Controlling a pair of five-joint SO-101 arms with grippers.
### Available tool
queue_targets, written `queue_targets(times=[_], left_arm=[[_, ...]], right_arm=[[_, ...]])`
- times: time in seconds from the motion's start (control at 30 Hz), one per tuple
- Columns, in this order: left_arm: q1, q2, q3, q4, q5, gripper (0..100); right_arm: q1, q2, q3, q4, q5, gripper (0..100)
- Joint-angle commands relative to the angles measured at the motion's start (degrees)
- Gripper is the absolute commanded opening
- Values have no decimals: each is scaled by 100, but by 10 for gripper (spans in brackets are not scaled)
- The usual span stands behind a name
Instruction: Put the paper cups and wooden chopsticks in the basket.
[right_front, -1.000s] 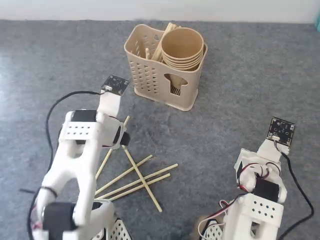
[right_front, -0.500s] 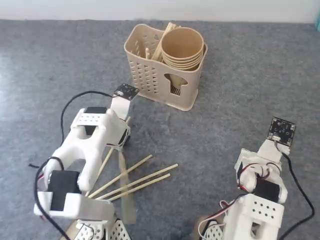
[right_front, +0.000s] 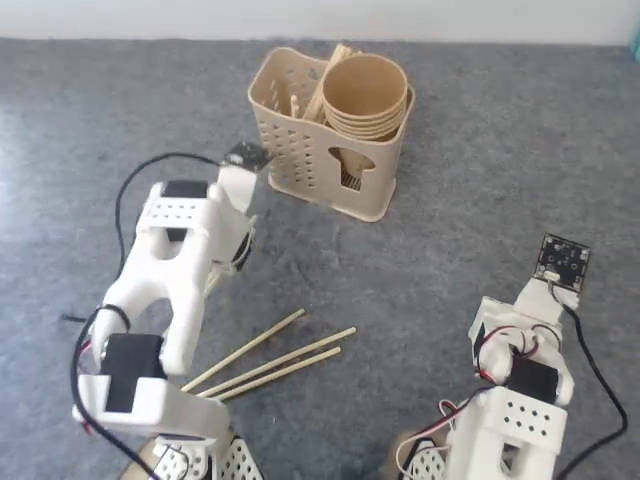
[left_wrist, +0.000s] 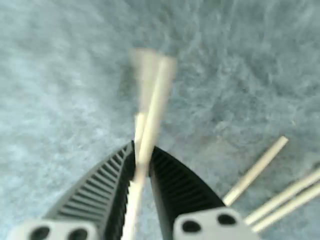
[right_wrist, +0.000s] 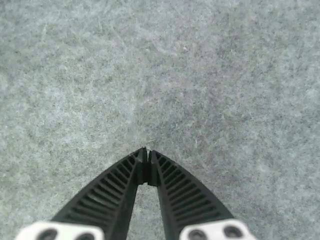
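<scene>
A beige slotted basket (right_front: 300, 150) stands at the back of the grey mat, holding a stack of paper cups (right_front: 365, 95) and several wooden chopsticks (right_front: 318, 90). Three chopsticks (right_front: 275, 360) lie loose on the mat in front. My left gripper (left_wrist: 142, 150) is shut on two chopsticks (left_wrist: 150, 105), which stick out past its tips above the mat. In the high view the left arm (right_front: 175, 270) stands to the left of the loose sticks and the basket. My right gripper (right_wrist: 147, 152) is shut on nothing, pointing at bare mat, with its arm (right_front: 525, 370) at the front right.
A black cable (right_front: 135, 185) loops off the left arm. The grey mat (right_front: 480, 180) spreads to the right of the basket, and a pale wall runs along the back edge.
The left gripper has closed on two chopsticks from the pile; three stay on the mat. The right arm has not moved.
</scene>
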Motion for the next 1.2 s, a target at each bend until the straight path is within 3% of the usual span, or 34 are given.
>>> queue_targets(times=[0.0, 0.43, 0.63, 0.83, 1.03, 1.17], left_arm=[[-44, -62, -1051, 484, 396, 13], [9, -62, -3864, 1741, 721, 13], [26, -62, -5367, 1749, 1380, 13], [501, -62, -6422, 1758, 1776, 13], [677, 53, -6466, 2171, 1811, 15], [492, 316, -5631, 2690, 976, 16]], right_arm=[[40, -110, -62, -75, 141, 9], [48, -110, -62, -75, 141, 9], [40, -110, -62, -75, 141, 9], [40, -110, -62, -75, 141, 9], [48, -110, -62, -75, 141, 9], [48, -110, -62, -75, 141, 9]])
